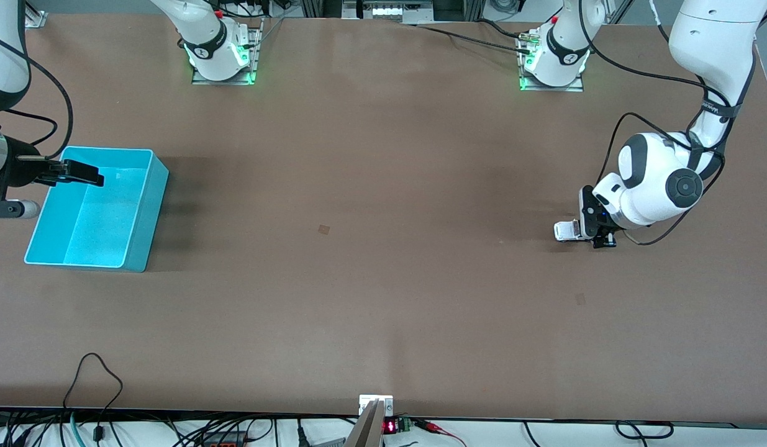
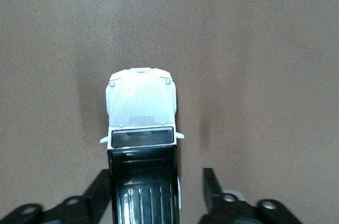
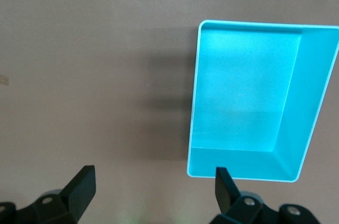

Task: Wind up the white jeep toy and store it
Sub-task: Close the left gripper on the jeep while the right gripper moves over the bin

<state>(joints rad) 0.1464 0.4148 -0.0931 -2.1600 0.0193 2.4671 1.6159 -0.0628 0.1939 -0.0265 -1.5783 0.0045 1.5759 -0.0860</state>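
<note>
My left jaws (image 2: 156, 192) stand open around the rear half of the jeep (image 2: 142, 128): in the left wrist view one finger (image 2: 98, 192) lies against the black roof's side at the lower left of the frame, while the other finger (image 2: 212, 187) stands clear of the body with a strip of bare desk (image 2: 265, 49) between them. They straddle it but do not pinch it. The white hood points to the top of that frame, the windscreen sits at mid-height, and the ribbed black roof runs off the bottom edge.

In the front view I see the same gripper (image 1: 597, 233) low at the desk (image 1: 371, 186) in the right middle of the frame, toward the left arm's end, with the jeep (image 1: 566, 230) sitting on the surface and its white nose poking out from the fingers toward the frame's centre.

My right jaws (image 3: 153, 189) are wide open and hold nothing; in the right wrist view their two black fingertips sit at the bottom of the frame, with the bin (image 3: 246, 155) filling the right half, nothing in it. In the front view that gripper (image 1: 79, 172) hangs at the left edge of the frame over the rim of the bin (image 1: 144, 217), and this arm waits there. The bin and the jeep are well apart, at the desk's two ends.
</note>
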